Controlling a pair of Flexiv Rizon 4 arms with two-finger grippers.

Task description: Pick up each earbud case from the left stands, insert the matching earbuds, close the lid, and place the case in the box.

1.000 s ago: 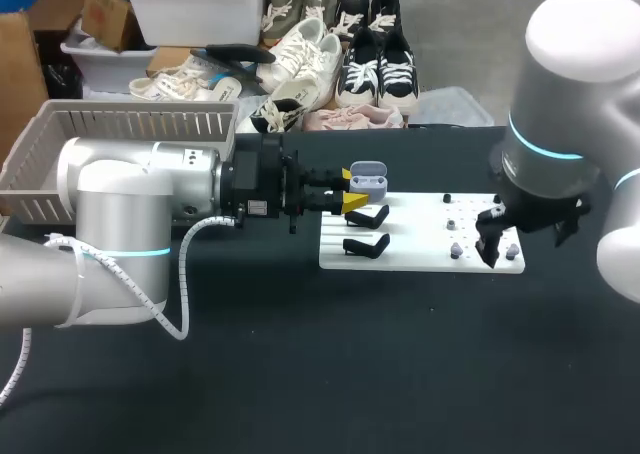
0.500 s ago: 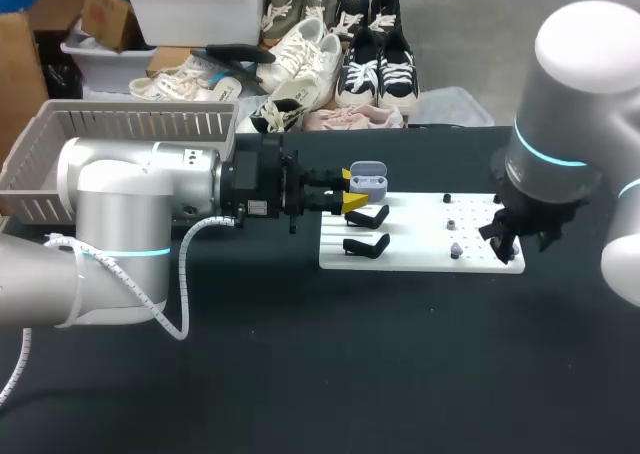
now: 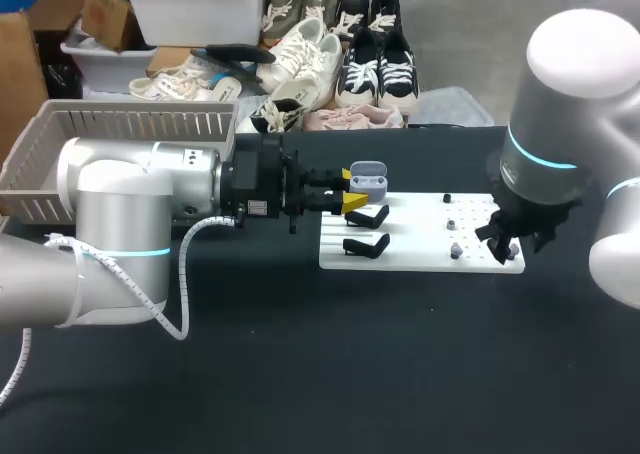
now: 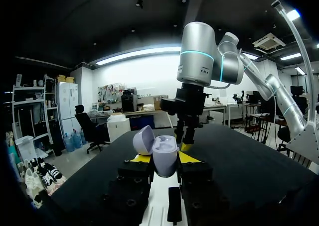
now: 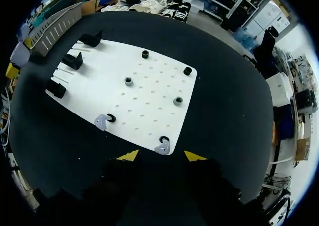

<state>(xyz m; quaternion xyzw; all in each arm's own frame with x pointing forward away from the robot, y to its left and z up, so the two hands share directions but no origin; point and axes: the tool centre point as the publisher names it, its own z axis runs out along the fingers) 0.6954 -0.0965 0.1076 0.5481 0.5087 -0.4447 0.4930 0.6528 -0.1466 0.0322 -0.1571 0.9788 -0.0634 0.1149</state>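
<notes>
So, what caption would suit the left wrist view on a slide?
Left claw gripping an open lavender earbud case, lid up, the right arm poised over the table beyond.

blocked: stands (image 3: 366, 244), pegs (image 3: 451, 224) | passage: board (image 3: 415, 236) strip between them

Lavender earbud case (image 4: 165, 151), lid open, in left gripper (image 4: 164, 158); 2 earbuds (image 5: 102, 121) on white board (image 5: 149, 89).
</notes>
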